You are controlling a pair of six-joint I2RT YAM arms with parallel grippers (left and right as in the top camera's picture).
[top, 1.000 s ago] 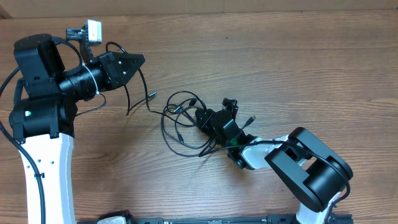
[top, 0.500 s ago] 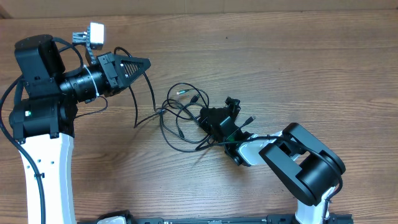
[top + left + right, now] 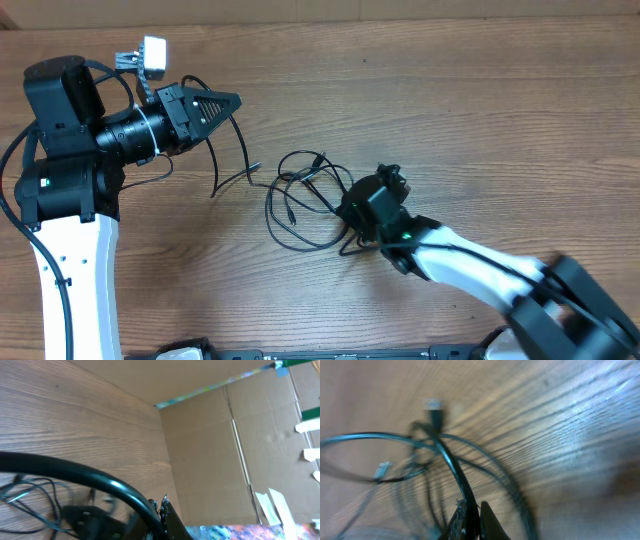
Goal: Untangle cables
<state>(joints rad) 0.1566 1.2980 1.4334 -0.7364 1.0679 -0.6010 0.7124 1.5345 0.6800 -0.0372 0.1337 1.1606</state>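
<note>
Thin black cables (image 3: pixel 300 195) lie in tangled loops on the wooden table in the overhead view. My left gripper (image 3: pixel 232 100) is shut on one black cable (image 3: pixel 90 477), held raised at the left; that cable hangs down to the table with its plug end (image 3: pixel 253 168) near the tangle. My right gripper (image 3: pixel 350 212) is shut on another black cable (image 3: pixel 452 467) at the right side of the tangle, low over the table. The right wrist view shows loops and two pale plug tips (image 3: pixel 434 405), blurred.
A cardboard wall (image 3: pixel 225 460) stands at the far edge of the wooden table (image 3: pixel 480 110). The left arm's base (image 3: pixel 60 200) stands at the left. The right arm (image 3: pixel 480 270) stretches in from the lower right, blurred.
My right gripper has moved right with its cable, dragging the tangle to the right. My left gripper rose and shifted right earlier and now holds still; its cable's free end swung.
</note>
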